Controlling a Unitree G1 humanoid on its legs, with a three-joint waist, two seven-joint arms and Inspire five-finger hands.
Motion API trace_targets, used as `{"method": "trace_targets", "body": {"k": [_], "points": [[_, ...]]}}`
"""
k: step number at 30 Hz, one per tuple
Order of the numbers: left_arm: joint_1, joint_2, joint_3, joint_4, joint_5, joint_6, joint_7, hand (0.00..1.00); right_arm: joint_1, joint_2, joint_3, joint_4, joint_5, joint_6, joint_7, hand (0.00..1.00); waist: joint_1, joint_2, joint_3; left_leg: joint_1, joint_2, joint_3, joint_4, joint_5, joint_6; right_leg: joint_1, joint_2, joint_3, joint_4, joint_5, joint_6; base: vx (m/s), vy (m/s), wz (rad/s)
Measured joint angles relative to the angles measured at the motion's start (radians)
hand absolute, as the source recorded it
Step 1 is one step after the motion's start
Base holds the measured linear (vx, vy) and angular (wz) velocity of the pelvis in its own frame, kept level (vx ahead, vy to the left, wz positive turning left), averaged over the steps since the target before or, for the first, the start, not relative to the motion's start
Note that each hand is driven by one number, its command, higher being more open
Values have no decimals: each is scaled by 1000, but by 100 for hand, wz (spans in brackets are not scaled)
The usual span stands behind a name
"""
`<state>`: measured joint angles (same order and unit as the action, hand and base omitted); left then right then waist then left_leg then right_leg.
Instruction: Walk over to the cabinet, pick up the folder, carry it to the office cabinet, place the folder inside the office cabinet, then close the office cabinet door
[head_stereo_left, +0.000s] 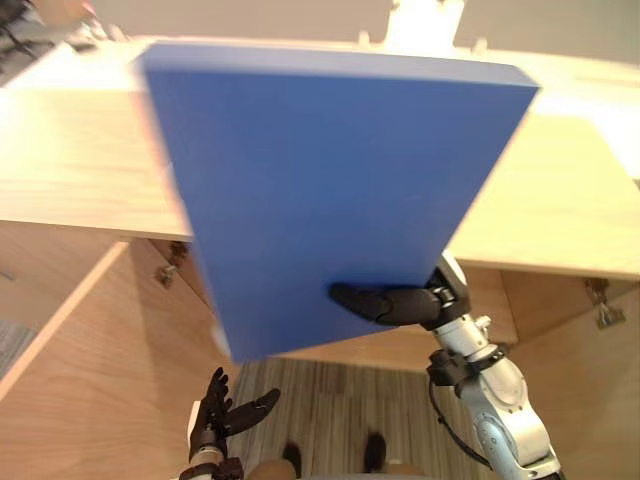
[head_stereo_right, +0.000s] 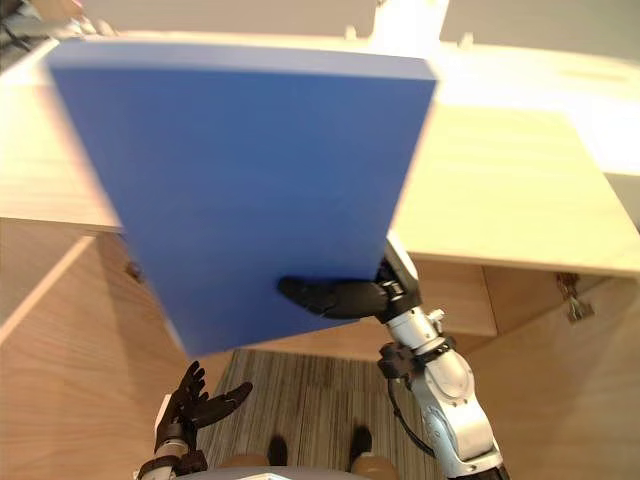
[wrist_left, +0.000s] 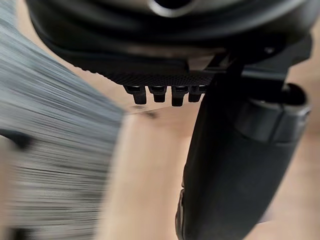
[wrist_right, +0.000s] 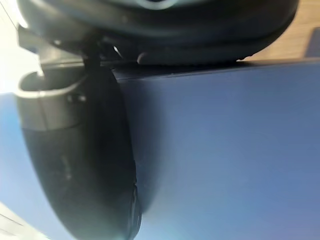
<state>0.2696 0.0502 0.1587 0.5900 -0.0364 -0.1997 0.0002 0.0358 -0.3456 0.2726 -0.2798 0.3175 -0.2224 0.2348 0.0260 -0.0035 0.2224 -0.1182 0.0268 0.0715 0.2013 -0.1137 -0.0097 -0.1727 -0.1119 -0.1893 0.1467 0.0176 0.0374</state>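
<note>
Folder blue, cabinet pale wood (floor seemingly striped grey-brown).

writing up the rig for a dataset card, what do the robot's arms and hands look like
The right arm is silver-grey metal in rounded segments, with black rings near the wrist. Both the right hand and the left hand are dark, almost black, with slim fingers. Close up, the left hand's thumb is a thick smooth rounded shell, and its palm has a fine dotted texture.
</note>
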Motion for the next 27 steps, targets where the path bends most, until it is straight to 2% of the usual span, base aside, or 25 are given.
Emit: {"method": "trace_targets", "body": {"k": [3,4,5,7,9,13,17,19,24,27], "points": [[-134,35,-9,150,6,3,23,100,-108,-11,47,170,-145,3,-70,0,-5,14,122,-140,14,22,178,-58,6,-143,-4,26,156,-40,-8,-228,-1,-22],[-149,35,-8,166,3,5,29,100,-117,-15,49,198,-172,5,-87,0,-5,19,139,-174,19,24,213,-70,10,-175,-4,28,186,-46,-10,-306,23,-21],[-179,44,-7,171,-8,10,49,100,-140,-33,50,248,-253,15,-138,0,-5,37,190,-284,29,29,313,-105,17,-281,-3,41,263,-61,-13,-239,51,-24],[-194,50,-5,176,-26,11,65,100,-171,-50,57,269,-326,16,-164,0,-5,42,223,-350,42,48,370,-120,19,-358,-1,64,314,-65,-15,-209,53,-35],[-238,41,10,187,-63,6,99,100,-223,-72,70,325,-438,22,-216,0,-5,56,235,-472,59,65,454,-143,24,-484,5,87,381,-65,-16,-143,30,-35],[-343,30,9,179,-62,1,111,100,-307,-55,57,368,-494,44,-269,0,-2,68,243,-678,90,66,637,-194,34,-693,7,99,545,-108,-16,-142,5,-13],[-393,14,13,87,-65,-3,109,100,-360,13,-6,321,-366,47,-282,0,15,68,263,-820,104,50,754,-229,27,-833,-4,91,672,-149,-22,-129,-16,9],[-410,-2,12,37,-72,-5,108,100,-415,55,-57,282,-219,46,-299,0,26,68,267,-883,110,46,790,-231,29,-894,-12,84,714,-159,-29,-84,-36,13],[-416,-23,11,-16,-93,-5,105,100,-545,125,-191,244,19,32,-390,0,47,66,272,-937,118,32,826,-233,23,-943,-13,73,749,-171,-36,-49,-23,3],[-416,-32,10,-39,-104,-6,109,100,-616,151,-264,221,116,-3,-455,0,56,66,272,-956,125,31,847,-237,22,-962,-13,71,773,-178,-41,0,0,0]]}}
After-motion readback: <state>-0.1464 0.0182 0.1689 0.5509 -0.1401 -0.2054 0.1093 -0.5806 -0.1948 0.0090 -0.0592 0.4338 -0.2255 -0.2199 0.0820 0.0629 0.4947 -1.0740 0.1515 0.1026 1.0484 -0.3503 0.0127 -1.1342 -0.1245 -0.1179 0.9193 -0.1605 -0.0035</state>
